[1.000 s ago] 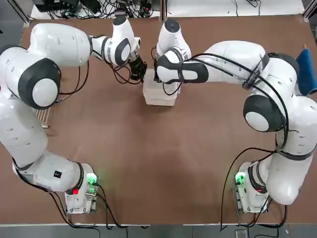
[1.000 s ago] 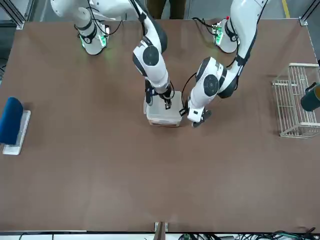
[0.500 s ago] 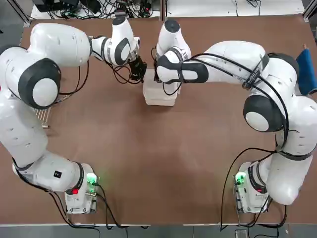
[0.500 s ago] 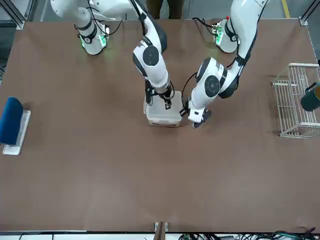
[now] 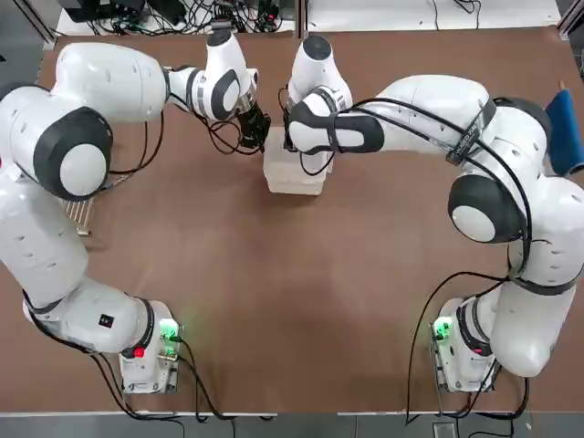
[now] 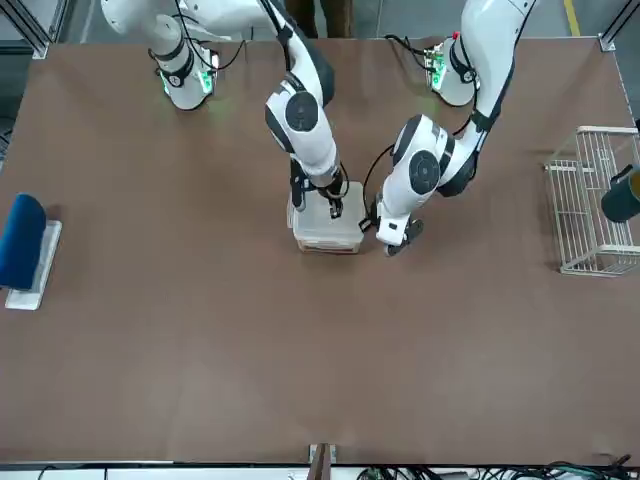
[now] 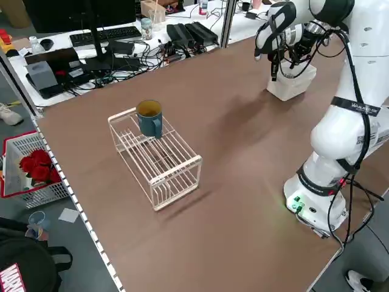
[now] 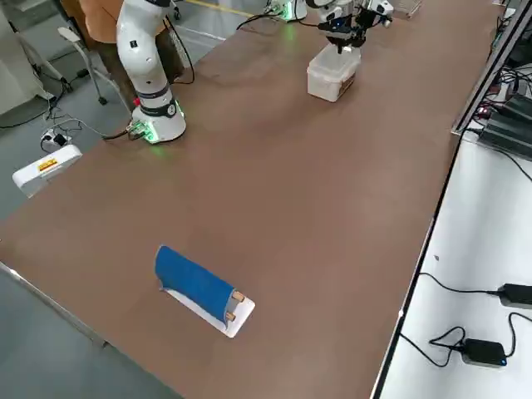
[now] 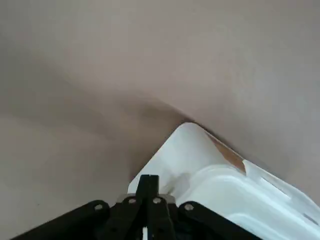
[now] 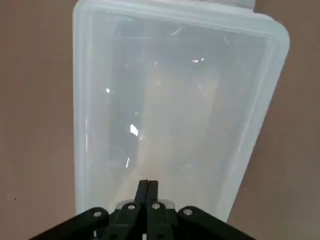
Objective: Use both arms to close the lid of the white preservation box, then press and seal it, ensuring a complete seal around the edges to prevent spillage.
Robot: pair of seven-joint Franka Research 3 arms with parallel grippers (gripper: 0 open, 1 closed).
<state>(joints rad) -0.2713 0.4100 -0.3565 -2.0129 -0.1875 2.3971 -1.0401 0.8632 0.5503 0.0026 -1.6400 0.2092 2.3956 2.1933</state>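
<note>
You have a wire rack (image 6: pixel 598 200) at the right edge of the front view, with a teal mug (image 7: pixel 149 117) sitting on top of it, well apart from the work. At the left edge of that view a blue roll (image 6: pixel 22 240) lies on a white base. Neither stands in your way; the brown table (image 6: pixel 320 360) between them is bare.

The box (image 6: pixel 327 226) sits just above the middle of the front view, with its lid (image 10: pixel 170 115) down flat on it. From overhead your two arms crowd over it, so you see only its near part (image 5: pixel 294 178).

Your right gripper (image 6: pixel 334 207) comes down onto the lid near its upper edge in the front view; its fingers are pressed together with nothing between them, their tips on the lid in the right wrist view (image 10: pixel 147 190).

Your left gripper (image 6: pixel 391 240) hangs just right of the box in the front view, low by its side. Its fingers are also closed and empty, their tips at the box's corner (image 9: pixel 148 182); you cannot tell whether they touch it.
</note>
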